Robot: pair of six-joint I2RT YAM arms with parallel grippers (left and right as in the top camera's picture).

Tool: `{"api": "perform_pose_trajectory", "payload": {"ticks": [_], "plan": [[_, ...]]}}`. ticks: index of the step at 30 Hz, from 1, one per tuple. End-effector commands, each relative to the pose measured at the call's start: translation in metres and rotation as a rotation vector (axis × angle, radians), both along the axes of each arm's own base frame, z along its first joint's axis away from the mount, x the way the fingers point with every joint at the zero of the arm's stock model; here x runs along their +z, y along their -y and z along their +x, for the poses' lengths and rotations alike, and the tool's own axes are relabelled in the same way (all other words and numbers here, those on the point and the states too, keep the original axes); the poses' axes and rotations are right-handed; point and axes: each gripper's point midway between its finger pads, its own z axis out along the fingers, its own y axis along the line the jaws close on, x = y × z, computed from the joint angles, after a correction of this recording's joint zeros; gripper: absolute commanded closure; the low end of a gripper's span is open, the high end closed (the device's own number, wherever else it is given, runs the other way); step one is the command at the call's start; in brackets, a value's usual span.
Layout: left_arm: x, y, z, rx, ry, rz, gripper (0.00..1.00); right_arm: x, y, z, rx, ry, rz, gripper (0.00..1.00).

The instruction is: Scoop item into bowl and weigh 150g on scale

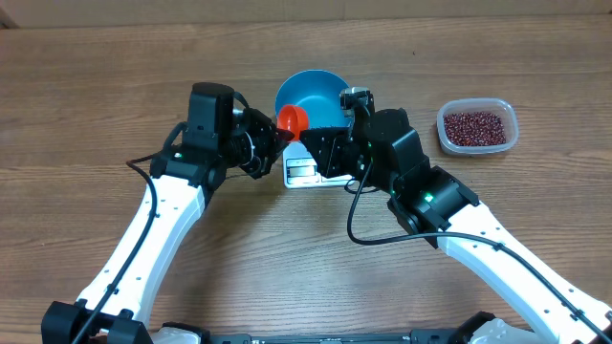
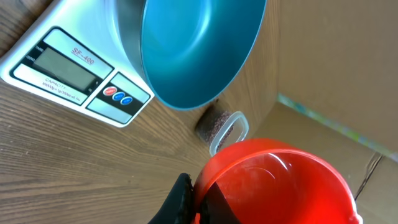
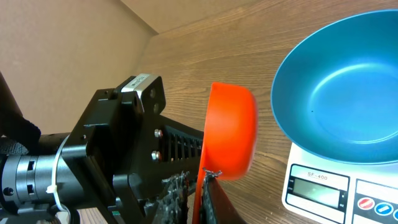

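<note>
Early stage of the weighing task. Round deep bright-blue bowl (image 1: 316, 91) seated on the small flat white rectangular kitchen scale (image 1: 304, 174), its inside bare, no grain in it. Heap of small dark red-brown beans (image 1: 475, 125) lying in the clear rounded-rectangular plastic tub (image 1: 513, 122), well apart to the right on the wooden table (image 1: 96, 96). Orange-red plastic scoop (image 1: 292, 119), empty, aloft just beside the bowl's rim, between the two arms. Left gripper (image 2: 198, 205) clenched on the scoop. Right gripper (image 3: 196, 200) with fingers close on either side of the scoop's handle; whether clamped, not possible to tell. Display digits not legible. Left to do, by judgement: all scooping from the tub, pouring into the bowl, and trimming to the target weight.
</note>
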Motion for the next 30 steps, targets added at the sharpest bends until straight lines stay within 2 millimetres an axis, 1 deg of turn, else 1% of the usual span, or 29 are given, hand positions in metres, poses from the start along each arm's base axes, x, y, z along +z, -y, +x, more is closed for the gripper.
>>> {"api": "perform_pose_trajectory", "payload": {"ticks": [1,4,14,16,17,18,20,22,24,27,30], "plan": [[0.009,0.008,-0.003,-0.051,0.038,-0.006,0.96,0.013,-0.002,0.002,0.000,0.031,0.013,0.92],[0.009,0.008,-0.003,-0.050,0.038,-0.005,0.96,0.013,-0.002,0.002,0.000,0.031,0.013,0.96],[0.009,0.008,-0.002,-0.046,0.040,-0.006,0.96,0.012,-0.001,0.001,-0.001,0.026,0.010,0.96],[0.009,0.008,-0.002,-0.045,0.040,-0.005,0.91,0.011,-0.001,0.001,-0.001,0.023,0.008,0.96],[0.009,0.007,-0.002,-0.040,0.041,0.000,0.84,0.011,-0.001,0.001,-0.001,0.022,0.006,0.96],[0.008,0.006,-0.001,-0.036,0.042,0.003,0.79,0.010,0.000,0.001,-0.006,0.020,0.003,0.96],[0.007,0.004,0.000,-0.027,0.045,0.013,0.64,0.007,0.004,0.003,-0.025,0.016,-0.010,0.96],[0.007,0.003,0.002,-0.027,0.056,0.027,0.54,0.004,0.009,0.006,-0.039,0.003,-0.021,0.96],[0.006,0.000,0.004,-0.031,0.083,0.057,0.49,0.000,0.016,0.009,-0.055,-0.010,-0.030,0.96],[0.005,-0.004,0.008,-0.037,0.120,0.104,0.46,-0.004,0.027,0.014,-0.078,-0.029,-0.037,0.96],[0.005,-0.008,0.012,-0.058,0.177,0.158,0.45,-0.004,0.033,0.017,-0.060,-0.027,-0.038,0.96]]}}
